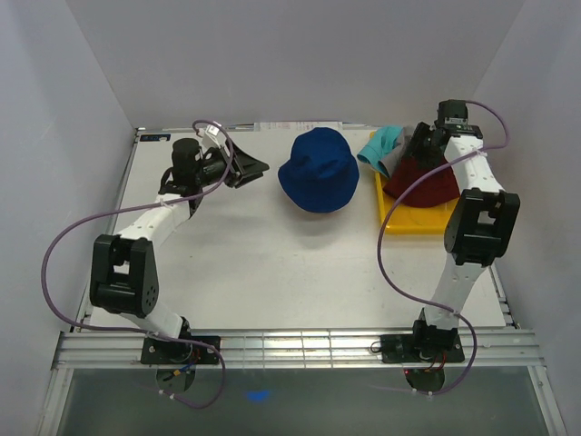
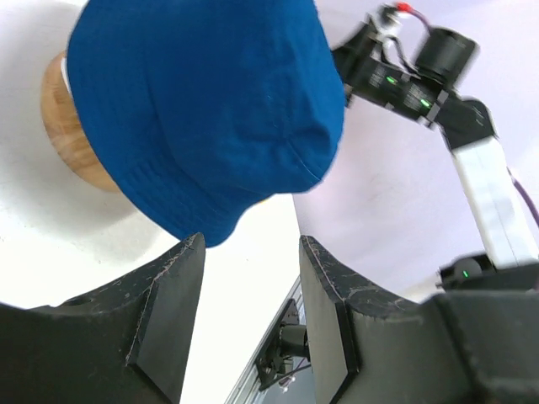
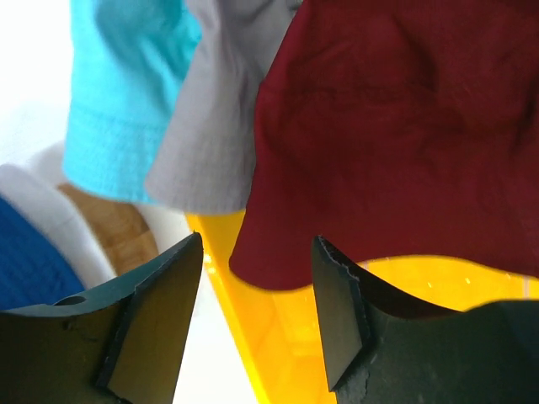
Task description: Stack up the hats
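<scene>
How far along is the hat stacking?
Done: the royal blue fabric bucket hat sits on the wooden stand. In hand: nothing; left gripper and right gripper have fingers apart, the right facing the dark red fabric hat. Left: that hat, the light grey hat and the teal hat, all at the yellow plastic tray.

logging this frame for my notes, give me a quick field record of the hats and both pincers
blue hat: on the wooden stand, table centre
dark red hat: on the yellow tray, right side
light grey hat: between dark red and teal hats
teal hat: at the tray's far left corner
left pincer: open, empty, facing the blue hat
right pincer: open, empty, at the dark red hat
</scene>
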Tool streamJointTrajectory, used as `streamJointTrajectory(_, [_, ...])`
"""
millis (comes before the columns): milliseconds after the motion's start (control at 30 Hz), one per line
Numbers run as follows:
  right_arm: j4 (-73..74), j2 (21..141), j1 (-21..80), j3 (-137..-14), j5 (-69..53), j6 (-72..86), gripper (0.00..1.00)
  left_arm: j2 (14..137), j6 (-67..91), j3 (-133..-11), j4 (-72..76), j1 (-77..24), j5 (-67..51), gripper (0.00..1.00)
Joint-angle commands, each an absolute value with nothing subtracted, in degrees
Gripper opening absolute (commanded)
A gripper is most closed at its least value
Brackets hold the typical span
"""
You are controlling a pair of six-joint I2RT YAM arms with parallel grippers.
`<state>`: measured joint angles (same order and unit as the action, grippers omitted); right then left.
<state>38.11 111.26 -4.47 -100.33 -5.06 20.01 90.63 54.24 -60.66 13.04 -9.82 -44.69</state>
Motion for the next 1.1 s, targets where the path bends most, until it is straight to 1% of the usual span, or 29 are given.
streamJointTrajectory(0, [38.8,116.1,-4.0,-104.8,-4.1,21.4,0.6,85.9,50.7,-60.1,7.8,-9.8,-45.8,0.59])
streamJointTrajectory(67, [38.3,118.7,-4.0,-106.4,-3.9,22.1,0.6,84.1,50.4,-59.8,6.7,-9.8,-46.2,0.59])
streamJointTrajectory(133, [38.9,120.4,-4.0,-107.9,-3.3,22.4,0.58,83.2,50.5,-59.8,6.0,-9.8,-46.3,0.59])
streamJointTrajectory(300, [37.4,121.6,-4.0,-106.6,-1.8,22.5,0.46,80.9,51.0,-60.6,5.2,-9.8,-46.5,0.59])
streamJointTrajectory(333, [37.4,121.6,-4.0,-106.5,-1.6,22.4,0.42,80.8,50.9,-60.9,4.8,-9.9,-46.4,0.58])
streamJointTrajectory(367, [37.4,121.4,-4.0,-105.8,-1.2,22.2,0.32,80.4,51.0,-61.2,4.5,-9.9,-46.2,0.59])
streamJointTrajectory(433, [36.9,120.2,-4.0,-104.7,-0.5,21.6,0.23,80.1,51.1,-61.6,4.0,-10.0,-46.1,0.58])
streamJointTrajectory(467, [36.8,119.5,-4.0,-104.2,-0.3,21.4,0.13,80.0,51.2,-61.8,4.0,-10.1,-46.0,0.58])
streamJointTrajectory(500, [36.7,118.9,-4.0,-103.3,-0.3,20.7,0.08,79.5,51.2,-62.0,3.8,-10.2,-46.0,0.58])
streamJointTrajectory(633, [37.4,113.2,-4.0,-102.5,2.3,19.1,0.08,78.2,50.8,-62.6,3.4,-10.8,-45.4,0.6])
streamJointTrajectory(733, [39.6,109.2,-4.0,-104.6,2.6,17.8,0.08,77.2,50.5,-63.0,3.2,-12.2,-44.2,0.63])
streamJointTrajectory(967, [45.9,100.6,-4.0,-112.1,0.6,17.2,0.08,76.0,51.7,-63.9,3.9,-15.8,-40.8,0.64])
streamJointTrajectory(1067, [46.9,96.5,-4.0,-113.2,-3.1,17.8,0.08,75.3,52.8,-64.3,4.7,-18.1,-38.8,0.65])
